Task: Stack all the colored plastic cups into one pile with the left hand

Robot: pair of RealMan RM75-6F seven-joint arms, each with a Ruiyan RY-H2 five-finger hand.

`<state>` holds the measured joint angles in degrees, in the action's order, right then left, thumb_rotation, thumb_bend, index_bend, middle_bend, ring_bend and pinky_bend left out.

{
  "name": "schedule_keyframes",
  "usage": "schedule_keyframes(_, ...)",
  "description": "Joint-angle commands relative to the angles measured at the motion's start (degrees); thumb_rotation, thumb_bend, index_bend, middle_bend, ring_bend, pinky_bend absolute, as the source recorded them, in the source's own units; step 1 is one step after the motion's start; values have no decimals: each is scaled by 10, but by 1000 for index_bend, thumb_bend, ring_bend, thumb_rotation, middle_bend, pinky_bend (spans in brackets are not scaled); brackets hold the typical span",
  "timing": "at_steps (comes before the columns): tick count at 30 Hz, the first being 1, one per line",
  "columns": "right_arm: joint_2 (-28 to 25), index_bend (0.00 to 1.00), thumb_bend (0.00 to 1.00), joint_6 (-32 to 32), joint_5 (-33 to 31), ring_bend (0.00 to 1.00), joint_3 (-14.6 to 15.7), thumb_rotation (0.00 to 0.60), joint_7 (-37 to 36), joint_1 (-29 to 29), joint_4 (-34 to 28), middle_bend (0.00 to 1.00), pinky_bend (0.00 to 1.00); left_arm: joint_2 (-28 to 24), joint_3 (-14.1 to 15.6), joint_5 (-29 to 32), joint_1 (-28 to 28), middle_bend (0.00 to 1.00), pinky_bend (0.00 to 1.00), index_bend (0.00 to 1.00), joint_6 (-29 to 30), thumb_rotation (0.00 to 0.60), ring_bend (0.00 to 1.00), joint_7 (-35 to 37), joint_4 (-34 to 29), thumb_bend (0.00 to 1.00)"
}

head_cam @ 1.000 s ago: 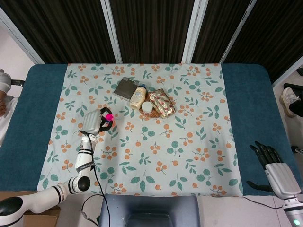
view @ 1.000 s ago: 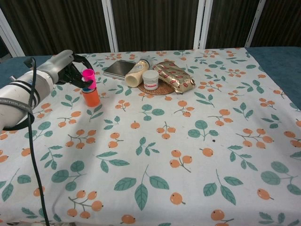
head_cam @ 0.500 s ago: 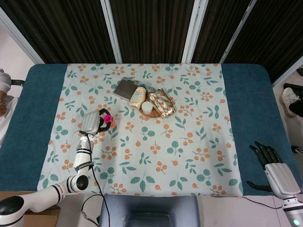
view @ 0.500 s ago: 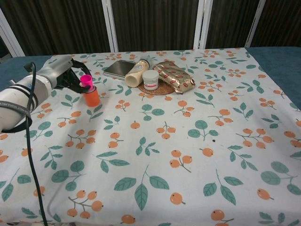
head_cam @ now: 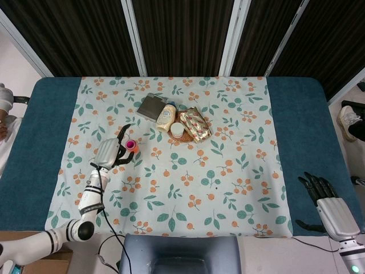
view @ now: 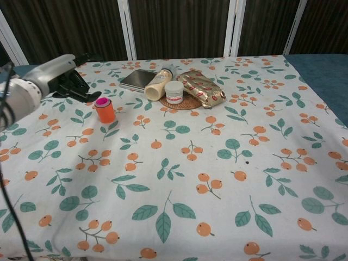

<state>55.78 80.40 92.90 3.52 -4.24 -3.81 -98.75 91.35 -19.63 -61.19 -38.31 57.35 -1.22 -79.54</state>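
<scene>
Pink cup point(view: 102, 101) nested in orange cup point(view: 105, 113), the stack upright on the table point(view: 228, 179) at its left side, in front and left of the tray cluster. Left hand point(view: 61, 76) just left of the stack, apart from it; fingers point(view: 81, 94) spread, holding nothing. Right hand point(head_cam: 328, 200) at the table's near right corner, well apart from everything; fingers extended and slightly apart, empty. At table centre-back: dark case point(view: 139, 79), bottle point(view: 156, 83) lying on its side, white jar point(view: 174, 92), foil packet point(view: 202, 87).
</scene>
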Motion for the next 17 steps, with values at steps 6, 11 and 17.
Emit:
schedule_keyframes(6, 8, 0, 128, -10, 7, 0, 8, 600, 27, -1, -8, 0, 0, -294, 275, -431, 262, 0, 78, 0, 274, 600, 0, 110, -127, 373)
schedule_keyframes(11, 17, 0, 128, 0, 21, 0, 8, 600, 34, 0, -6, 0, 0, -259, 287, -461, 325, 0, 24, 0, 372, 600, 0, 68, -53, 378)
schedule_keyframes(17, 22, 0, 128, 3, 30, 0, 13, 600, 40, 2, -2, 0, 0, -261, 287, -438, 320, 0, 21, 0, 334, 600, 0, 60, -59, 378)
